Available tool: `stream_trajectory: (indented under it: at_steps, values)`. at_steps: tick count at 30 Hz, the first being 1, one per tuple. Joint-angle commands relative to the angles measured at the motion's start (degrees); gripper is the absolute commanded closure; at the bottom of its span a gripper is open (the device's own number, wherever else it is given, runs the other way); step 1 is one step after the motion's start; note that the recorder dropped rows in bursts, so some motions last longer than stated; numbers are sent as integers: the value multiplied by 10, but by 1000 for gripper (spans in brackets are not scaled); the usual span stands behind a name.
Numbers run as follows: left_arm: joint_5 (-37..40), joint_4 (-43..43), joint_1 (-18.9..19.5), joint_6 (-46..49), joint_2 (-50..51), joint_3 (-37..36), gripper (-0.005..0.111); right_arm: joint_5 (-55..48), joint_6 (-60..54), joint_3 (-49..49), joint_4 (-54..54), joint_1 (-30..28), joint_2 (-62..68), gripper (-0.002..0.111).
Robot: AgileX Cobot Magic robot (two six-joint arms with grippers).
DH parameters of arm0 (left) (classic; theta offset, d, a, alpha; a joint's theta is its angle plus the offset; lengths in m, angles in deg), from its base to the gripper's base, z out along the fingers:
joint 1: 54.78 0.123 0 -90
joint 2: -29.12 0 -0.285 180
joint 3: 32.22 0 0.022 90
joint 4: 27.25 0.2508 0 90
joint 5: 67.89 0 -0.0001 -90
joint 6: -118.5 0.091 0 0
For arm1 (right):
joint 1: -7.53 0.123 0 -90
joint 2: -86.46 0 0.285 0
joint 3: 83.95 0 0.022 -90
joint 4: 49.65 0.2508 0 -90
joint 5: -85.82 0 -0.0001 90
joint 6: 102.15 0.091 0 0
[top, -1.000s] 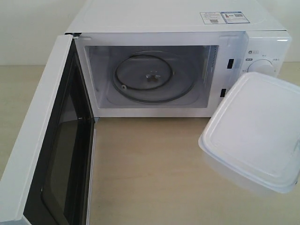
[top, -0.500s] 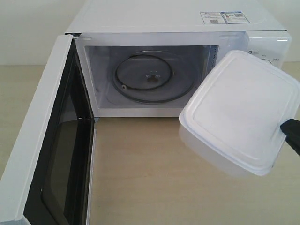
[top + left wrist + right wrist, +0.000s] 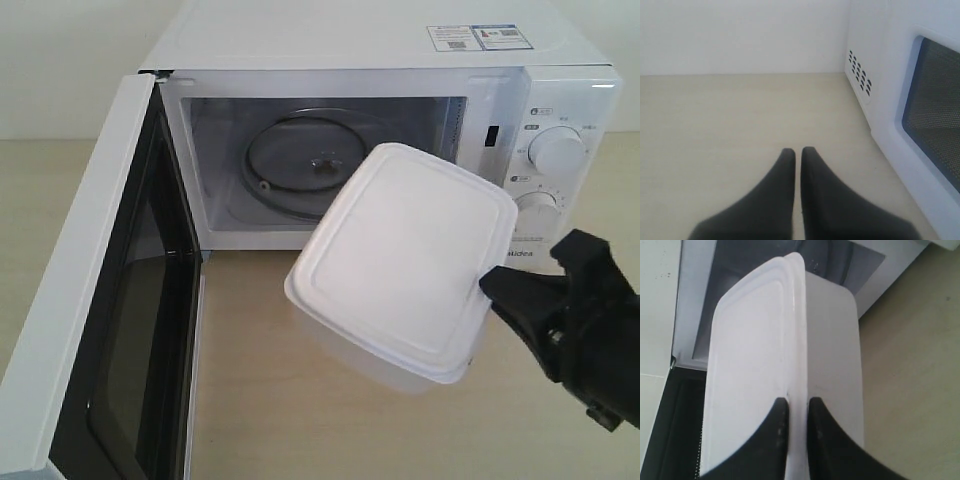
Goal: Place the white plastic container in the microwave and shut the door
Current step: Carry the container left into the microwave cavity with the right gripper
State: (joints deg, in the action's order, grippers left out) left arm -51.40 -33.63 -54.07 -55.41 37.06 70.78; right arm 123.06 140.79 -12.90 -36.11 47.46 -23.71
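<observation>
A white plastic container (image 3: pixel 400 255) hangs tilted in the air, just in front of the open microwave (image 3: pixel 350 40) and right of its swung-out door (image 3: pixel 80 300). The right arm's fingers (image 3: pixel 770 440) pinch its lid rim at the near right end. It looks light, thin-walled and slippery, so the rim seems the firmest hold. The left arm's fingers (image 3: pixel 775 200) are closed and empty over the table (image 3: pixel 715 110).

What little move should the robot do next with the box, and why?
Probably carry the box forward into the microwave. The right pincer grips its rim, it hangs tilted in front of the opening, the door stands wide open, and the turntable is bare.
</observation>
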Motion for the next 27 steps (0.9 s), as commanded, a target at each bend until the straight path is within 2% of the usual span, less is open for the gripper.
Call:
stream_trajectory:
  at_steps: [1, 20, 27]
  values:
    - [2, -3, 2, 3, -2, -2, 102, 44, 6, -26, 6, 13, 51, 108]
    - [2, -3, 2, 3, -2, -2, 102, 54, 40, -204, 19, 13, 263, 108]
    - [2, -3, 2, 3, -2, -2, 102, 44, 1, -260, 85, 13, 317, 108]
